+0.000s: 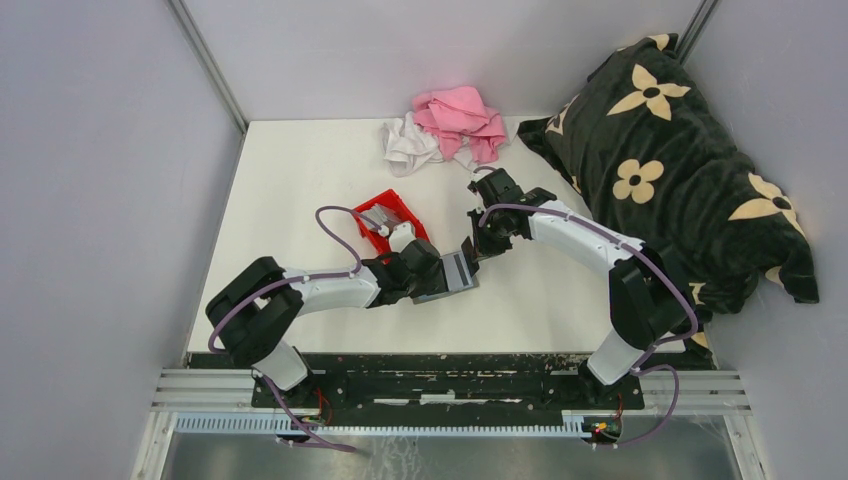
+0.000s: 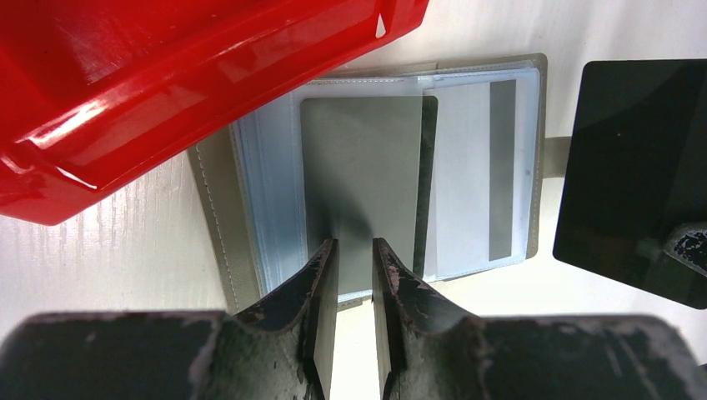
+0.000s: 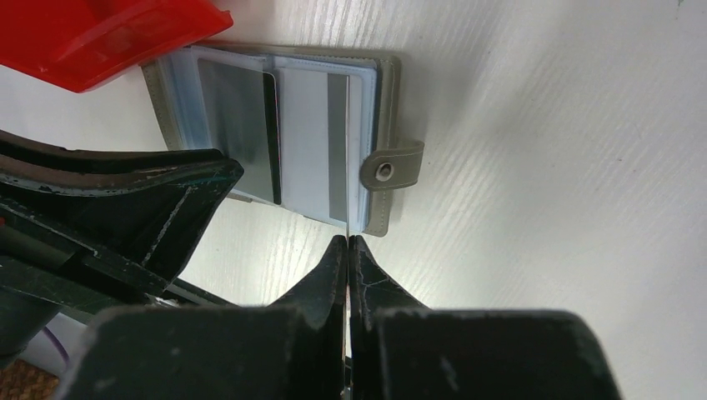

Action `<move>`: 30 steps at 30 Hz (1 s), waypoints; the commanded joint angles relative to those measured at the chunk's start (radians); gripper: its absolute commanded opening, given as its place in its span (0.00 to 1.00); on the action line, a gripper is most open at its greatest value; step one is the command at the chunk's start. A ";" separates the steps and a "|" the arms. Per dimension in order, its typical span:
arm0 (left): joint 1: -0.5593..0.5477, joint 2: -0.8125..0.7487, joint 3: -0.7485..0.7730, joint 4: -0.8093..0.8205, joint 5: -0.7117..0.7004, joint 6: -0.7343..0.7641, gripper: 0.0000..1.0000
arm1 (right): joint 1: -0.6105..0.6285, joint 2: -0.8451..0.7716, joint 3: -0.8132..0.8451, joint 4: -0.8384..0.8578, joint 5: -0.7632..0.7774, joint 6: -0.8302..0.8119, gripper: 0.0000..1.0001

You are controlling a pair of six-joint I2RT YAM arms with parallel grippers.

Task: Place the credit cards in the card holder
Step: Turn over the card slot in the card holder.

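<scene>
The card holder lies open on the white table, its clear sleeves facing up. A grey credit card lies on its left page. A white card with a grey stripe sits in the right sleeve. My left gripper hovers over the holder's near edge, its jaws a narrow gap apart with nothing between them. My right gripper is shut on another credit card, held on edge beside the holder's strap side.
A red plastic bin stands right behind the holder, with more grey cards inside. Pink cloth and white cloth lie at the back. A black flowered pillow fills the right side.
</scene>
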 commanded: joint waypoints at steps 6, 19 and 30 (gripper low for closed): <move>-0.008 0.028 -0.003 -0.058 -0.010 0.016 0.29 | -0.003 -0.042 0.036 0.005 -0.003 0.003 0.01; -0.007 0.028 -0.008 -0.058 -0.005 0.011 0.28 | -0.002 0.005 -0.016 0.051 0.014 -0.002 0.01; -0.008 0.032 -0.011 -0.059 -0.004 0.009 0.28 | -0.003 0.013 -0.020 0.039 0.064 -0.026 0.01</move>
